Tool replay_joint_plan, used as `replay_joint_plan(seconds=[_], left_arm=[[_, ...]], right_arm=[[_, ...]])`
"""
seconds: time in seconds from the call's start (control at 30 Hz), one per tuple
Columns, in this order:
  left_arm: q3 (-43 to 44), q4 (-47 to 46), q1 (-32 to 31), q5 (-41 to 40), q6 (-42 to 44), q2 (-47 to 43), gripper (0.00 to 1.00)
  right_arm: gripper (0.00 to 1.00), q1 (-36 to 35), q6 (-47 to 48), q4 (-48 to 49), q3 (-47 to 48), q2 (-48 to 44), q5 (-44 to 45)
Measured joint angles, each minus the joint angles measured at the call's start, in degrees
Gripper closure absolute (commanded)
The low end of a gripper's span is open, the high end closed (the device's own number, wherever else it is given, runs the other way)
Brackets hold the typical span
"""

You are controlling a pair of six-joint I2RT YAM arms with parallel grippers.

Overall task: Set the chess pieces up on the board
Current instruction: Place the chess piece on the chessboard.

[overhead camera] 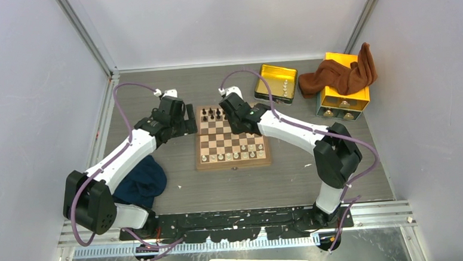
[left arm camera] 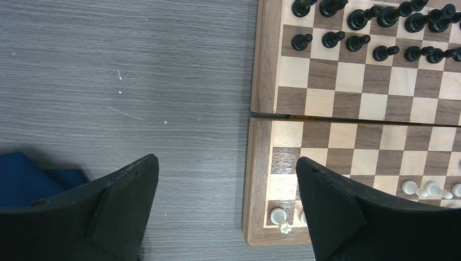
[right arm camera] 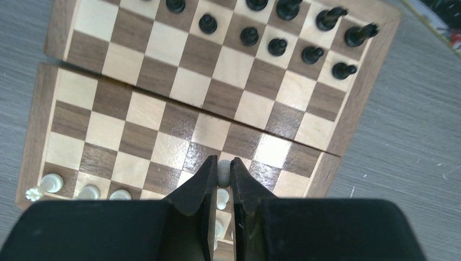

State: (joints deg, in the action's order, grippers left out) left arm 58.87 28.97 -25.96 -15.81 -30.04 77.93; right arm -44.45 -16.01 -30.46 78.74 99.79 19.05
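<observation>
1. While the right arm reaches in from the right with its elbow bent, the right fingers (overhead camera: 236, 119) hang over the middle of the board (overhead camera: 224, 141). The board lies mid-tabletop (overhead camera: 291, 175) between the two arms. From above I cannot tell how those fingers stand. Dark pieces (overhead camera: 211, 114) line the board's far side and white pieces (overhead camera: 233, 156) its near side. The left fingers (overhead camera: 186, 124) hover just beside the left border, with that arm stretched forward too.

2. Seen from the left wrist, the left fingers (left arm camera: 225, 166) are spread wide and hold nothing. One tip is over bare tabletop and the other over the board's near-left corner. The dark pieces stand at the upper right and the white ones low on the right. A blue cloth (left arm camera: 32, 174) lies at the lower left.

3. Seen from the right wrist, the right fingers (right arm camera: 223, 167) are almost closed and pinch a white piece (right arm camera: 223, 178) at their very tips.
   - Only its pale head shows, so I judge that its long axis runs down toward the board. Whether its base touches a square is hidden.
   - The tips are over the white half, about midway across. More white pieces show through the gap, back toward the wrist, and the dark ranks are well apart on the far side.
   - This arm is the nearer one. The coming move probably calls for a short, straight lowering onto a free square without knocking the neighbouring pieces.
</observation>
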Motion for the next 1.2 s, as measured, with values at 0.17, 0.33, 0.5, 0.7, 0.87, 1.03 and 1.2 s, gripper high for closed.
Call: replay_joint_plan(seconds=[0.17, 0.33, 0.5, 0.7, 0.87, 1.03, 1.2], left_arm=[[0.0, 0.0, 0.0, 0.0, 0.0, 0.42, 0.03], [0.0, -0.02, 0.0, 0.0, 0.0, 0.59, 0.03], [0.0, -0.02, 0.0, 0.0, 0.02, 0.7, 0.03], [0.0, -0.02, 0.0, 0.0, 0.07, 1.68, 0.03], [0.0, -0.02, 0.0, 0.0, 0.09, 2.14, 0.03], [0.0, -0.04, 0.0, 0.0, 0.11, 2.47, 0.03], [0.0, -0.04, 0.0, 0.02, 0.13, 2.64, 0.03]], right_arm=[[0.99, -2.1, -1.22, 1.77, -2.99, 0.0, 0.09], [0.99, -3.61, -2.38, 4.17, -4.48, 0.0, 0.07], [0.99, -4.7, -3.69, 5.55, -5.88, 0.0, -0.09], [0.99, -5.81, -4.96, 6.49, -6.97, 0.0, -0.11], [0.99, -6.49, -5.66, 6.99, -9.07, 0.0, -0.11], [0.99, -6.56, -6.47, 7.17, -11.06, 0.0, -0.11], [0.99, -6.56, -6.84, 7.78, -12.17, 0.0, -0.09]])
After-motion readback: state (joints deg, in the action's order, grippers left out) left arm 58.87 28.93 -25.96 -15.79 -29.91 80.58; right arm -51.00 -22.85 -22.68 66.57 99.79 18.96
